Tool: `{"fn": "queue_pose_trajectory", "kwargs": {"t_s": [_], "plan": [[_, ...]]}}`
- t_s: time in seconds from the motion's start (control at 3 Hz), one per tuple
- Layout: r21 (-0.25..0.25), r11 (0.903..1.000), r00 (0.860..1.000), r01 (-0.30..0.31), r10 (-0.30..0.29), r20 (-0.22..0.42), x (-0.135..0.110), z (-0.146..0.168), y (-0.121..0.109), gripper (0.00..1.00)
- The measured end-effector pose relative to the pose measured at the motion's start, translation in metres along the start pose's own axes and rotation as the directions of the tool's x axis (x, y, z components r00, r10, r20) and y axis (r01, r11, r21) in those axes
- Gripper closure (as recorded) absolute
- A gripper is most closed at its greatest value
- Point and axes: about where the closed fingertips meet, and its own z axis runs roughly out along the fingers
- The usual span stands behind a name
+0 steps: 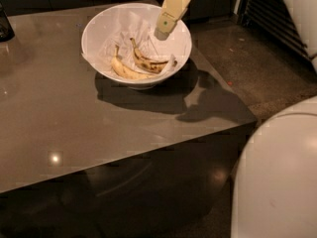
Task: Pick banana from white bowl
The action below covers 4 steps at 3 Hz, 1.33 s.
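Observation:
The white bowl (101, 31), lined with crumpled white paper, stands on the far part of the grey-brown table (74, 128). Two bananas lie in it side by side. The darker, brown-streaked banana (146, 62) is on the right, with its stem pointing up and to the back. The paler yellow banana (127, 73) is on the left and nearer the front rim. My cream-coloured gripper (162, 33) comes down from the top and hangs over the bowl's right inner side. It is just above and to the right of the darker banana, not touching it.
A dark object (5, 26) stands at the table's far left edge. The table's right corner (250, 118) drops to a speckled floor. A dark slatted grille (277, 24) stands at the back right. A white rounded robot body part (277, 182) fills the lower right.

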Motion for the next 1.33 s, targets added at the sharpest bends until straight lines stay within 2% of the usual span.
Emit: {"fn": "queue_pose_trajectory", "kwargs": {"t_s": [0.33,0.67,1.33], "plan": [[-0.02,0.9998,1.0,-0.007,0.007,-0.001,-0.008,0.012,-0.001,0.05],[-0.03,0.9992,1.0,-0.024,0.024,-0.015,-0.011,0.023,-0.004,0.17],[-0.065,0.9938,0.995,-0.09,0.087,-0.051,0.001,0.05,-0.012,0.2]]}}
